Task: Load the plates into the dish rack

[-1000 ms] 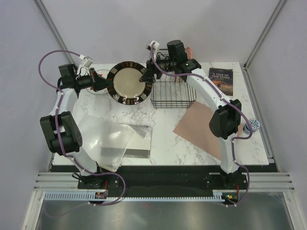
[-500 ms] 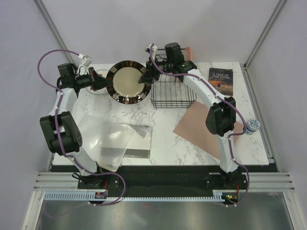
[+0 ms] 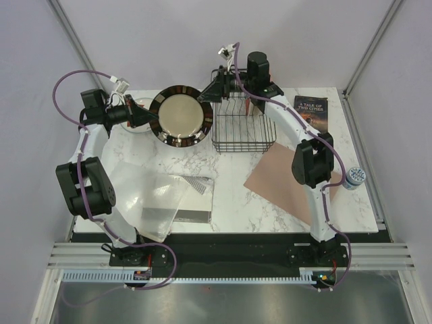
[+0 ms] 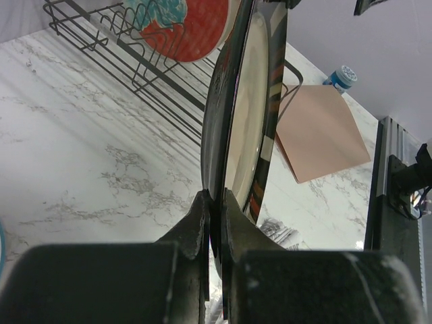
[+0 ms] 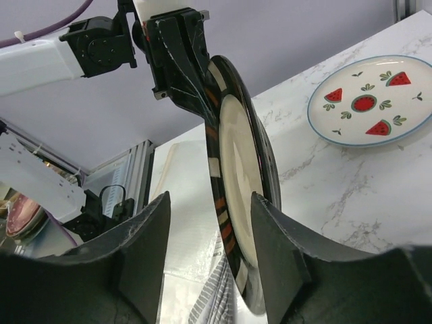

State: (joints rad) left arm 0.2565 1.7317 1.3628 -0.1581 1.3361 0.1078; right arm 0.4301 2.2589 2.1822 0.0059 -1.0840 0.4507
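We see the marble tabletop (image 3: 229,182) from above, with both arms reaching toward its far side. The left gripper (image 3: 151,117) meets the left rim of the dark-rimmed plate (image 3: 181,116), whose cream centre faces up at us. The right gripper (image 3: 208,96) sits at the plate's upper right rim, between the plate and the dish rack (image 3: 243,131). The black wire rack stands just right of the plate. We cannot tell from here whether the plate is off the surface. Nearer to us lie a pinkish-brown mat (image 3: 280,177) on the right and a clear plastic sheet (image 3: 145,196) on the left. A dark book (image 3: 310,113) lies at the far right corner.
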